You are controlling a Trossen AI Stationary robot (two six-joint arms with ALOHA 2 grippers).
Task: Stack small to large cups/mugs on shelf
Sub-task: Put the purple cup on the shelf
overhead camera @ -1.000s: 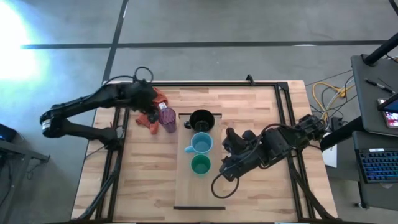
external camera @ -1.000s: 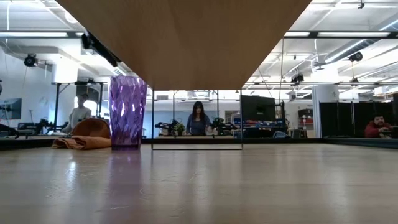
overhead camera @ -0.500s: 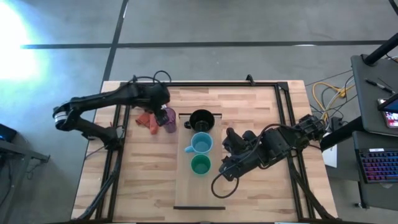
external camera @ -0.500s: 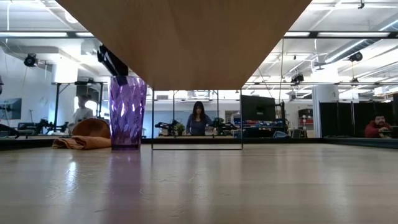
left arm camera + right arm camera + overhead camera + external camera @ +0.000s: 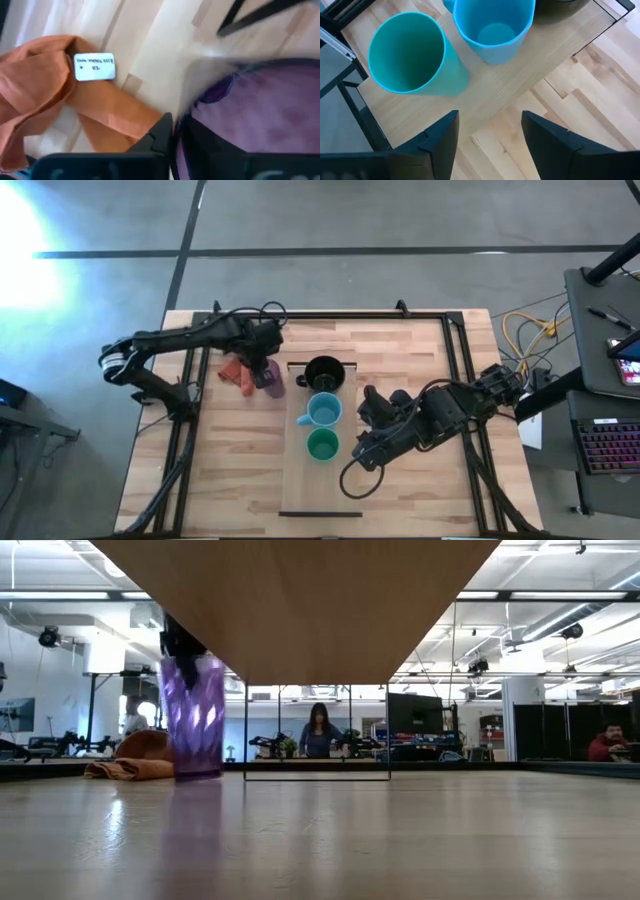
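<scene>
The translucent purple cup (image 5: pixel 268 373) stands on the tabletop left of the shelf (image 5: pixel 320 480), beside the orange cloth (image 5: pixel 236 370). It also shows in the low view (image 5: pixel 192 718). My left gripper (image 5: pixel 266 358) is at its rim from above, shut on it. On the shelf stand the black mug (image 5: pixel 324 372), the light blue mug (image 5: pixel 323 410) and the green cup (image 5: pixel 322 445) in a row. My right gripper (image 5: pixel 366 430) is open and empty, just right of the shelf; its fingers face the green cup (image 5: pixel 409 52) and the blue mug (image 5: pixel 492 27). My left gripper holds the purple cup by its rim (image 5: pixel 205 95) on the side toward the orange cloth. One finger (image 5: pixel 161 131) is outside the wall, and the other shows dark through the wall, inside. The fingers come from above (image 5: pixel 180 645). The cup is about upright, its base at table level.
The orange cloth with a white label (image 5: pixel 94 67) lies bunched right beside the purple cup. Black frame rails (image 5: pixel 185 450) run along the table's left and right sides. Bare tabletop lies near the front left. People show in the room behind (image 5: pixel 320 730).
My left gripper has gone toward the table's right, over the purple cup, and come down onto its rim. The cup, still before, has shifted a little toward the table's left and now shows blurred. My right arm has kept still.
</scene>
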